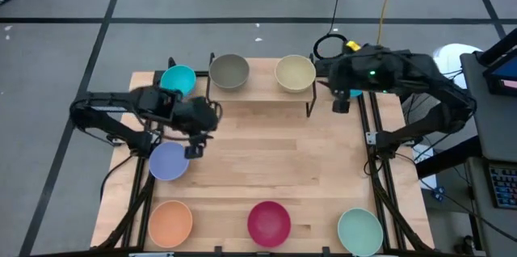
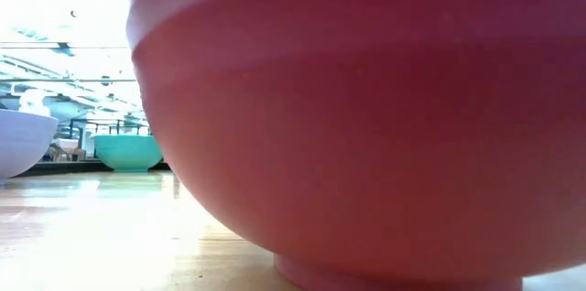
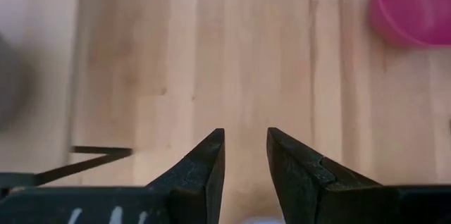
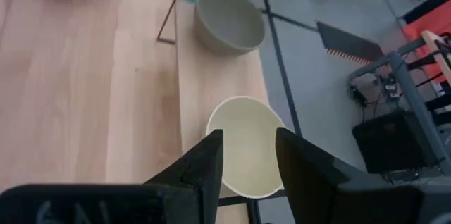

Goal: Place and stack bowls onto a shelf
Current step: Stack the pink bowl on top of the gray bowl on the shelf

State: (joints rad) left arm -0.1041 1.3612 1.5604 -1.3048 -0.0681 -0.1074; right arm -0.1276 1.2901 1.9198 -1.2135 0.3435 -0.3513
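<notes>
The shelf (image 1: 262, 91) stands at the table's far edge. An olive-grey bowl (image 1: 229, 71) and a cream bowl (image 1: 295, 73) sit on it. A cyan bowl (image 1: 178, 80) stands by its left end. A lavender bowl (image 1: 170, 161) is at mid left. Orange (image 1: 170, 223), magenta (image 1: 269, 221) and mint (image 1: 359, 230) bowls line the near edge. My left gripper (image 1: 194, 150) (image 3: 245, 134) is open and empty beside the lavender bowl. My right gripper (image 1: 341, 105) (image 4: 249, 134) is open beside the cream bowl (image 4: 243, 157). A bit of cyan (image 1: 353, 93) shows under the right arm.
The magenta bowl (image 2: 366, 126) fills most of the low view, with the lavender (image 2: 23, 140) and cyan (image 2: 128, 152) bowls behind it on the left. Bare wood (image 1: 275, 152) lies in the table's middle. The shelf's black legs (image 1: 308, 105) stand near my right gripper.
</notes>
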